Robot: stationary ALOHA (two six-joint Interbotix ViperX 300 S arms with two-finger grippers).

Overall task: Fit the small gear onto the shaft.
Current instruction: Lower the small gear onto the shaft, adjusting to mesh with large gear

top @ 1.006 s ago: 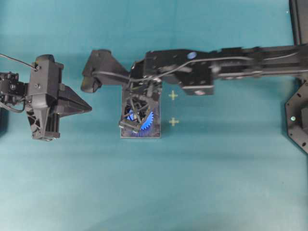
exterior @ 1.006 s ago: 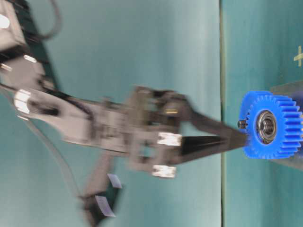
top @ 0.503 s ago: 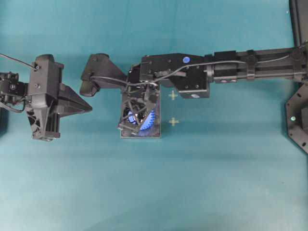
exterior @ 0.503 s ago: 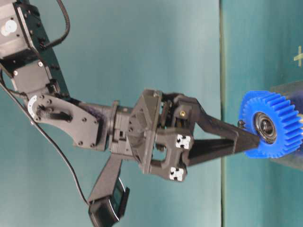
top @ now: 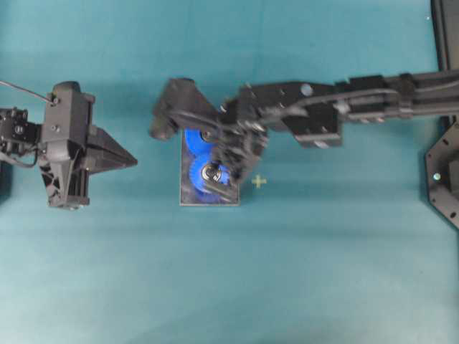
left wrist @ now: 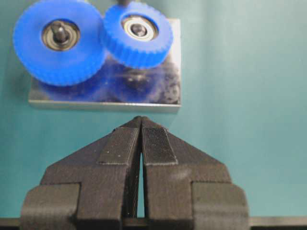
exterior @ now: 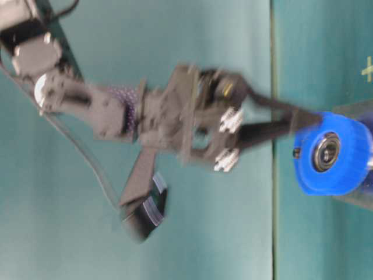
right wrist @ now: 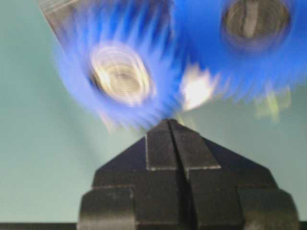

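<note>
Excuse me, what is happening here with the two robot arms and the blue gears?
Two blue gears sit side by side on the grey metal plate: the small gear beside the larger gear. The right gripper, shut and empty, hovers close to the small gear. The left gripper, also shut, waits short of the plate.

We see a flat teal table top (top: 323, 272) with two small yellow crosses (top: 258, 181) near the middle.

Right gripper (top: 224, 188) overhangs plate (left wrist: 175, 67); teal table (top: 323, 272) around plate open.
</note>
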